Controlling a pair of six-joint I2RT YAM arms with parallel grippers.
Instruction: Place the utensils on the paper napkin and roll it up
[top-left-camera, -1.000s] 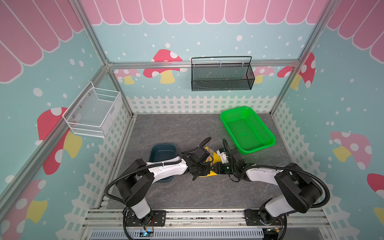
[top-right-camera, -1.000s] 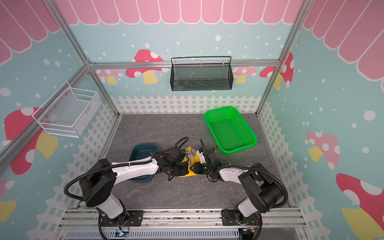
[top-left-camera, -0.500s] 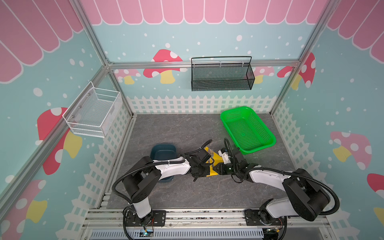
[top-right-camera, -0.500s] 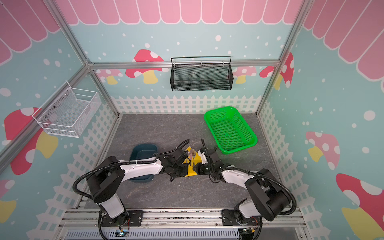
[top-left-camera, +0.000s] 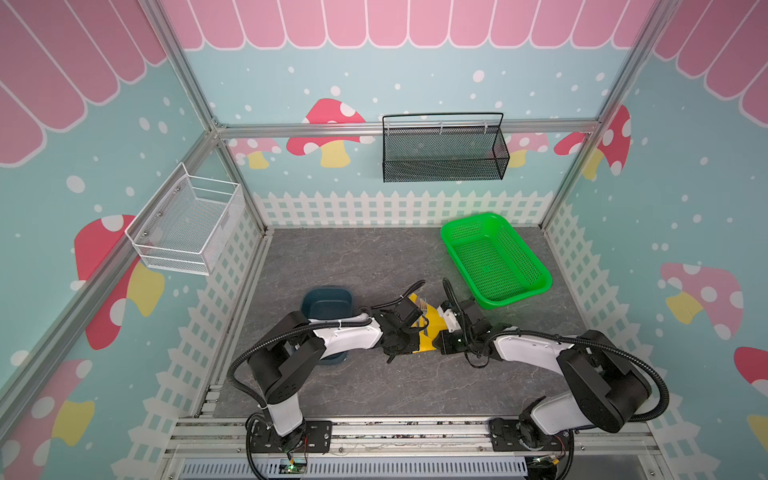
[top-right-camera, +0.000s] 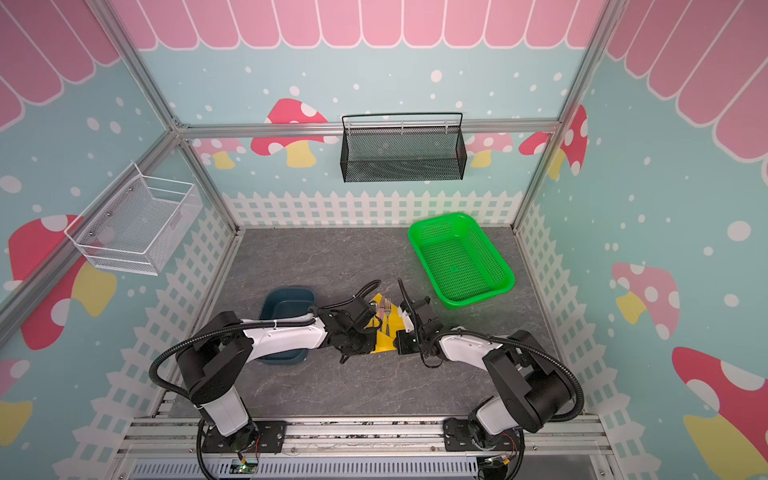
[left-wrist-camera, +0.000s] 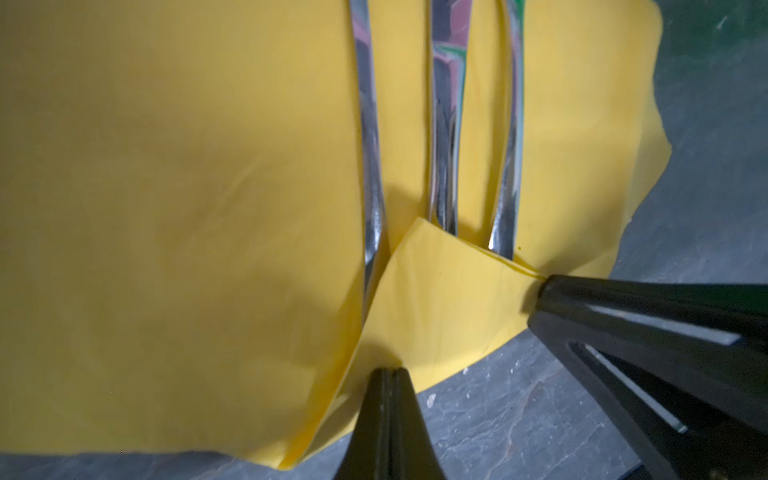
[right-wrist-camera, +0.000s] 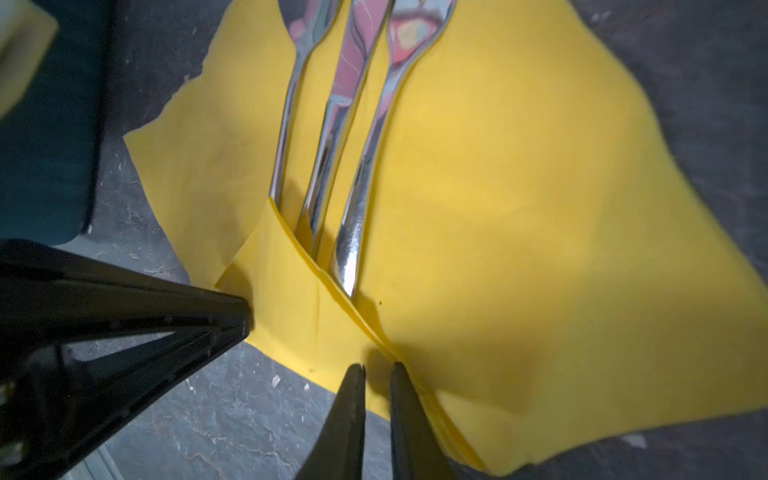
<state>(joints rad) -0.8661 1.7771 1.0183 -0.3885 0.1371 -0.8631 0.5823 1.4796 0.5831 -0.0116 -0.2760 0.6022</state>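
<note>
teal mushroom walls, white picket trim, grey stone floor.

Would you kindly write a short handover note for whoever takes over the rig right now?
Left gripper: shut, pinching the folded corner of the paper napkin.
Right gripper: jaws a slim gap apart at the same fold; grip unclear.
Utensils: all three side by side on the napkin, handle ends at the fold.
Done: placing, corner folded. Left: rolling it up.

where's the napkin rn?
In both top views the paper napkin lies front-centre on the table, between the left gripper and right gripper, right of the blue tray.
</note>
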